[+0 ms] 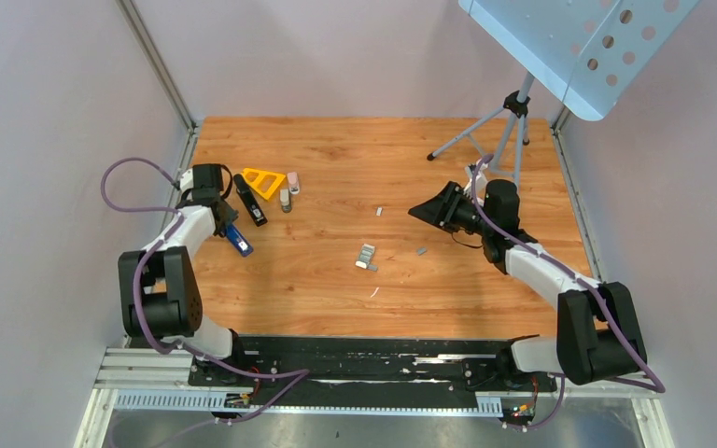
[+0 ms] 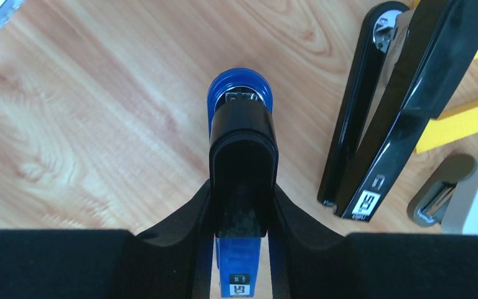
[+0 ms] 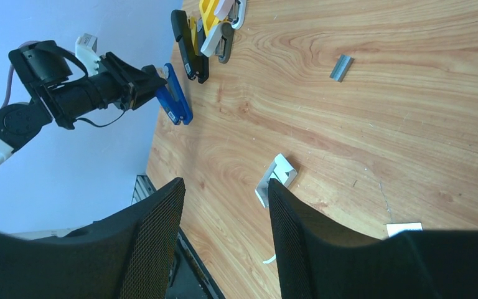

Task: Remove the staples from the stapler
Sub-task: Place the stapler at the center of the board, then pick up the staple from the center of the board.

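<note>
The long black stapler (image 1: 250, 201) lies at the far left of the wooden table, hinged open in a narrow V (image 2: 398, 106). It also shows in the right wrist view (image 3: 187, 43). My left gripper (image 1: 224, 224) (image 2: 243, 187) is just beside it, shut on a blue stapler that rests on the wood. Small grey bars of staples lie loose mid-table (image 1: 366, 250) (image 1: 380, 211) (image 3: 342, 67). My right gripper (image 1: 420, 211) (image 3: 225, 182) is open and empty, held above the table right of the staples.
A yellow triangular piece (image 1: 263, 182), a tiny pink stapler (image 1: 292, 181) and a grey stapler (image 1: 285, 199) sit by the black stapler. A thin white sliver (image 1: 373, 292) lies nearer the front. A tripod (image 1: 509, 126) stands at the back right.
</note>
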Available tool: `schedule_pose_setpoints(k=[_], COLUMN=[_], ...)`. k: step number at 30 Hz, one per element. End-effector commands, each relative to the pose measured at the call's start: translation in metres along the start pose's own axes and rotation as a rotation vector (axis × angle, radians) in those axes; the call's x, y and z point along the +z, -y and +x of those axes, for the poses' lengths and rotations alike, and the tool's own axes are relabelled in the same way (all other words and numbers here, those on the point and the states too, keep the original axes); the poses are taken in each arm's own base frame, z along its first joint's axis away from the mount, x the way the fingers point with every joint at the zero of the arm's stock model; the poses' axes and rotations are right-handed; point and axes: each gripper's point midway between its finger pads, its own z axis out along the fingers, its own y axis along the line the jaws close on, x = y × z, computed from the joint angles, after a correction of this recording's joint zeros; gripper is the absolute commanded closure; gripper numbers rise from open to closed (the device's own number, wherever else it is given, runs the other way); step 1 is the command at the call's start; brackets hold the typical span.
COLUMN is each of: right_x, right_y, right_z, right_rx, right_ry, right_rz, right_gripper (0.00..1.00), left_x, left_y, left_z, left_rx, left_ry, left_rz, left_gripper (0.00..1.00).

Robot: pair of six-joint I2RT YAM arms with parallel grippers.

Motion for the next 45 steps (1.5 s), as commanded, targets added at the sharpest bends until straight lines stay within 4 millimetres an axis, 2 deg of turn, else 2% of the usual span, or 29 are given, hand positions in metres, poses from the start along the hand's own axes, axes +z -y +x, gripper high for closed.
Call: schedule_pose_setpoints(k=[1, 4, 8, 13, 17, 22, 27, 30, 35, 39, 42, 45], right_x=[-0.004, -0.005, -0.006, -0.009, -0.016, -0.033, -0.051, -0.058, -0.062, -0.063, -0.065, -0.067], right_y=[0.005, 0.007, 0.009, 0.006, -0.001, -0.006, -0.015, -0.020, -0.020, -0.015, -0.006, 0.014], right_z=[-0.006, -0.009, -0.016, -0.019, -0.009, 0.008, 0.022, 0.030, 0.038, 0.042, 0.046, 0.058], right_rx=[-0.021, -0.039, -0.113, -0.332, -0.521, -0.722, -0.876, -0.931, -1.012, -1.126, -1.238, -1.387], right_ry=[0.019, 0.024, 0.024, -0.029, -0.131, -0.276, -0.358, -0.374, -0.376, -0.381, -0.405, -0.467], right_rz=[0.015, 0.017, 0.017, -0.020, -0.099, -0.201, -0.315, -0.370, -0.433, -0.466, -0.484, -0.501], right_gripper=[0.45, 0.44, 0.44, 0.42, 0.36, 0.25, 0.20, 0.20, 0.19, 0.19, 0.18, 0.18], left_x=[0.009, 0.010, -0.003, -0.038, -0.073, -0.107, -0.142, -0.159, -0.175, -0.192, -0.194, -0.193], left_y=[0.020, 0.022, 0.020, 0.013, 0.015, 0.031, 0.061, 0.071, 0.079, 0.094, 0.102, 0.110], left_z=[-0.027, -0.028, -0.035, -0.044, -0.039, -0.013, 0.028, 0.038, 0.055, 0.074, 0.092, 0.105], left_rx=[-0.035, -0.041, -0.021, 0.060, 0.111, 0.093, 0.056, -0.013, -0.008, 0.013, 0.007, 0.012], left_ry=[0.036, 0.025, 0.051, 0.117, 0.169, 0.182, 0.099, 0.081, 0.062, 0.046, 0.018, -0.018], left_rz=[0.063, 0.083, 0.111, 0.162, 0.289, 0.522, 0.855, 0.984, 1.052, 1.110, 1.129, 1.139], left_gripper=[0.70, 0.48, 0.30, 0.15, 0.02, 0.00, 0.00, 0.00, 0.00, 0.00, 0.00, 0.00])
